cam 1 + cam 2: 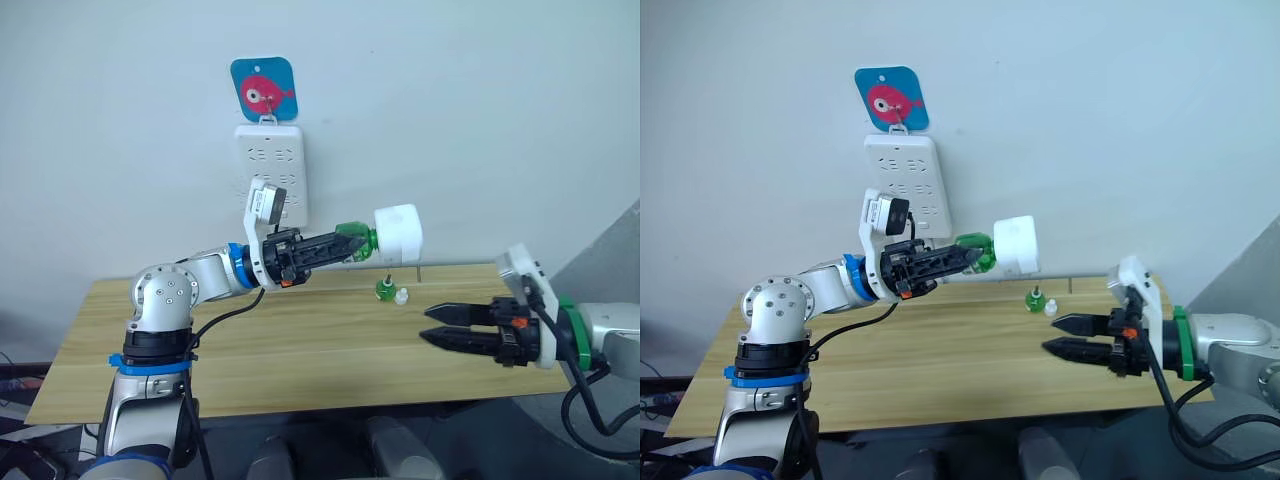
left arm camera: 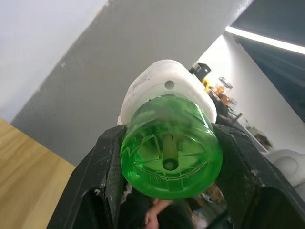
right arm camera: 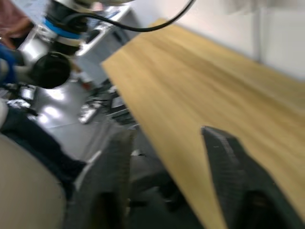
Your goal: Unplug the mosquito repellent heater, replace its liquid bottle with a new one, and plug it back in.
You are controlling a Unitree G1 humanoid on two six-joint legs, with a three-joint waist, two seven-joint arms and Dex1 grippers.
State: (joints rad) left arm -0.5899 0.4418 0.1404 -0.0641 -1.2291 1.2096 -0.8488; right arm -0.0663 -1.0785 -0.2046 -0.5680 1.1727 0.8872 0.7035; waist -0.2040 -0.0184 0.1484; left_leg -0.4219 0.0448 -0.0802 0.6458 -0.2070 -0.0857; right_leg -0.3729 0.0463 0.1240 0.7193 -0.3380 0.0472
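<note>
R end effector (image 1: 430,325) open; L end effector (image 1: 352,243) grips 1 heater (image 1: 397,235).

the left arm (image 1: 190,285) is silver-grey metal with a rounded shoulder joint dotted with small screws, a bright blue ring below it and another blue band at the wrist. a black cable loops out from the forearm. its gripper (image 1: 345,243) has black fingers, a spot of orange at the base, and a white bracket carrying a small camera box. the right arm (image 1: 605,335) is grey too, with a green ring at the wrist (not blue), white housing and thick black cable; its gripper (image 1: 432,326) has tapered black fingers.
</note>
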